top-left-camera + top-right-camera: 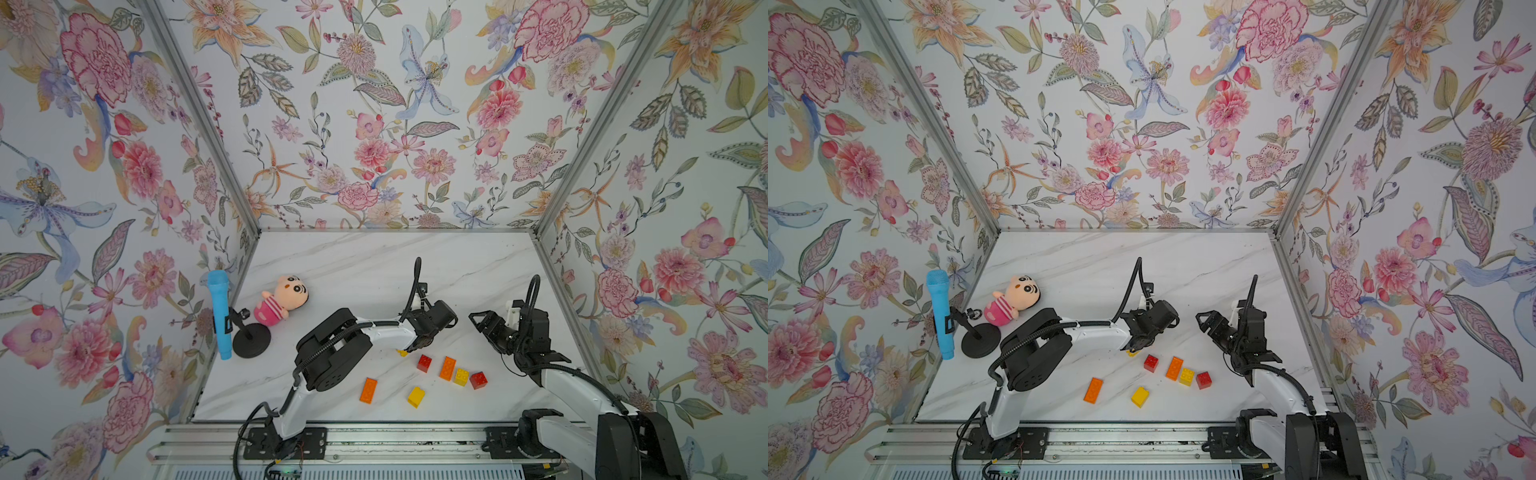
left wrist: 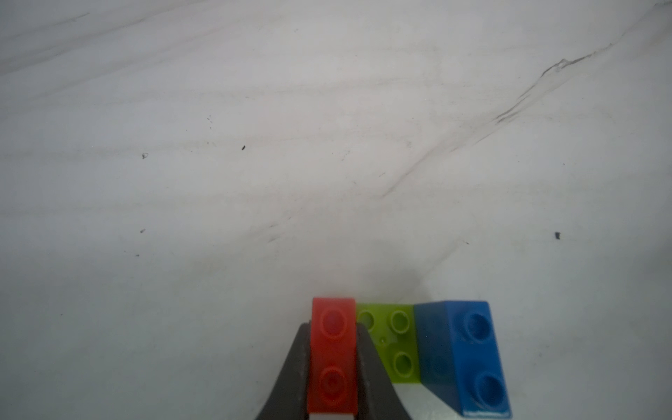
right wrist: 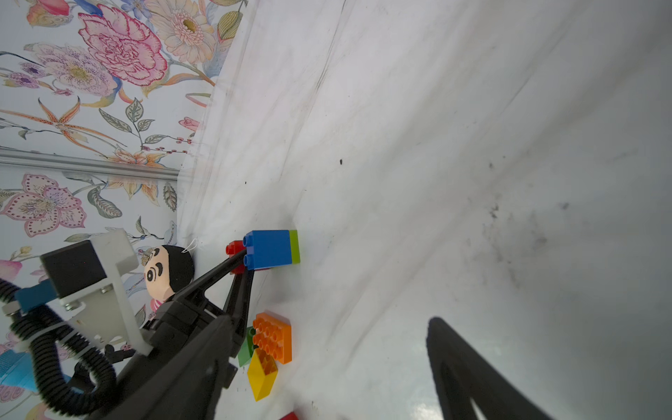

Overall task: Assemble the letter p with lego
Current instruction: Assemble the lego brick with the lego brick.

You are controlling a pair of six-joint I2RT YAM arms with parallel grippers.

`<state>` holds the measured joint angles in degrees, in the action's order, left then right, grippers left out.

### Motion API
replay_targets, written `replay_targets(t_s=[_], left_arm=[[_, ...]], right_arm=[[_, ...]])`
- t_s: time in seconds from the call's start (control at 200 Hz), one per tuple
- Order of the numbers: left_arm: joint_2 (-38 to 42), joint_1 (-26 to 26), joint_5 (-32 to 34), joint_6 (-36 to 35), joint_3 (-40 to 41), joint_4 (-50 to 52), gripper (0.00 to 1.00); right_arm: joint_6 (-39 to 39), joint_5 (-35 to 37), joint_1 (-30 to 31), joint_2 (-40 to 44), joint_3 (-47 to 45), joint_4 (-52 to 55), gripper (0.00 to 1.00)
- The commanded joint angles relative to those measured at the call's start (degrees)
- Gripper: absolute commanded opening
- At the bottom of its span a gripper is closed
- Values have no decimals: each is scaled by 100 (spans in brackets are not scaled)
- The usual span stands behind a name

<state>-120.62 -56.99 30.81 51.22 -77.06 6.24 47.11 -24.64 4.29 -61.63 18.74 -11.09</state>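
Note:
In the left wrist view my left gripper (image 2: 334, 327) is shut on a red lego brick (image 2: 332, 356). A green brick (image 2: 396, 345) and a blue brick (image 2: 469, 356) are joined beside the red one, low at the marble table. In the right wrist view the same cluster shows with its blue brick (image 3: 269, 249) facing the camera. The left arm hides it in both top views. My right gripper (image 1: 478, 319) hovers open and empty to the right of it. Loose lego lies nearer the front: red (image 1: 424, 363), orange (image 1: 447, 368), yellow (image 1: 461, 377), red (image 1: 478, 380), orange (image 1: 368, 390), yellow (image 1: 416, 396).
An orange brick (image 3: 276, 336), a yellow one (image 3: 262, 374) and a green one (image 3: 245, 349) lie under the left wrist. A pink plush doll (image 1: 284, 301) and a blue microphone (image 1: 219, 311) on a black stand (image 1: 251, 338) sit at the table's left, near the flowered wall.

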Motion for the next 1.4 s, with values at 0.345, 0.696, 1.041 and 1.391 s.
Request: replay_targets(t_s=[0.345, 0.696, 1.041, 1.391], left_arm=[[38, 469, -523, -670, 263, 561, 0], [217, 478, -619, -572, 337, 491, 14], [436, 431, -532, -516, 299, 603, 26], [759, 365, -523, -516, 263, 746, 39]], right_arm=[[-80, 100, -43, 171, 149, 181, 86], [-54, 99, -34, 179, 165, 177, 86], [-27, 100, -8, 151, 167, 134, 86], [-275, 125, 71, 5, 326, 214, 87]])
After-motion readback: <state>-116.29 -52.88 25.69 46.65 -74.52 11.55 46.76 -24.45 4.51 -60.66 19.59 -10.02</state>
